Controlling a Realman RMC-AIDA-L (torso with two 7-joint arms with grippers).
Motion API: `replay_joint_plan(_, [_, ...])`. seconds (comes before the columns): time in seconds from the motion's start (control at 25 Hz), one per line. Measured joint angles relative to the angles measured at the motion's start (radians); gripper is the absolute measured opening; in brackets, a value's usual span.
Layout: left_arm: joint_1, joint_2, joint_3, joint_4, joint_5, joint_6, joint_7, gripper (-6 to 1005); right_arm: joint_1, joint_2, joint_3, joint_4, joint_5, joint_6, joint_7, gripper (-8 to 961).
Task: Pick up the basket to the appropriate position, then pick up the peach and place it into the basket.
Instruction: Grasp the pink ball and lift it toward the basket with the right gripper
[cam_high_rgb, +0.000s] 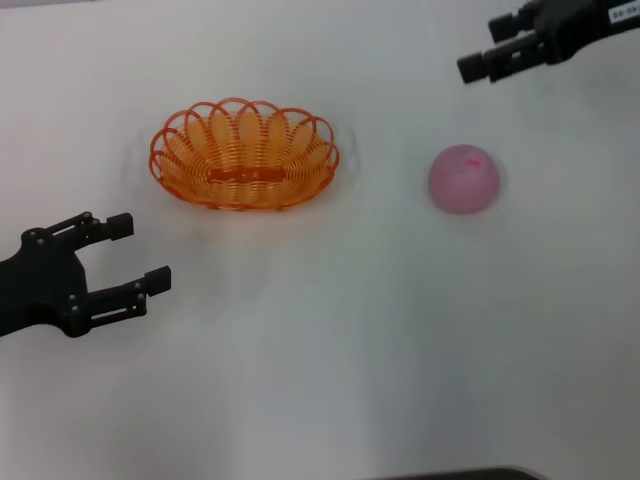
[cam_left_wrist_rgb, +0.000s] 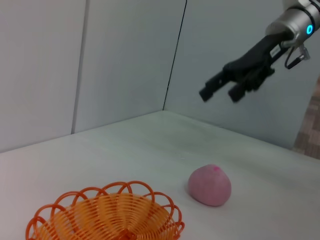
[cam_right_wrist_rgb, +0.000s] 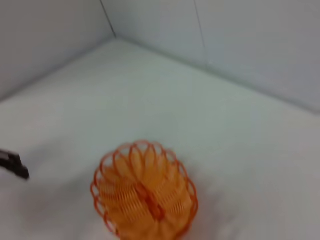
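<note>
The orange wire basket (cam_high_rgb: 300, 168) sits on the white table, left of centre, and holds nothing. The pale-pink peach (cam_high_rgb: 464, 179) lies on the table to its right, well apart from it. My left gripper (cam_high_rgb: 140, 253) hovers open near the table's front left, a short way in front of the basket. My right gripper (cam_high_rgb: 487, 48) hangs open at the far right, beyond the peach. The left wrist view shows the basket (cam_left_wrist_rgb: 100, 210), the peach (cam_left_wrist_rgb: 210, 185) and the right gripper (cam_left_wrist_rgb: 220, 94) above them. The right wrist view shows the basket (cam_right_wrist_rgb: 145, 195).
The white table (cam_high_rgb: 330, 350) is walled by pale panels (cam_left_wrist_rgb: 125, 60) at the back. A dark tip of the left gripper (cam_right_wrist_rgb: 15, 166) shows at the edge of the right wrist view.
</note>
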Motion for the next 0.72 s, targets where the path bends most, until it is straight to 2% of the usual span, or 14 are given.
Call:
replay_joint_plan(0.32, [-0.010, 0.001, 0.001, -0.008, 0.000, -0.002, -0.010, 822, 0.087, 0.030, -0.084, 0.001, -0.259, -0.002, 0.070, 940])
replay_joint_plan(0.52, [-0.012, 0.001, 0.006, -0.010, 0.000, -0.008, -0.011, 822, 0.108, 0.044, -0.138, 0.009, -0.308, 0.026, 0.102, 938])
replay_joint_plan(0.72, [-0.012, 0.002, 0.003, -0.011, 0.000, -0.008, -0.014, 822, 0.111, 0.049, -0.225, 0.037, -0.326, 0.064, 0.129, 921])
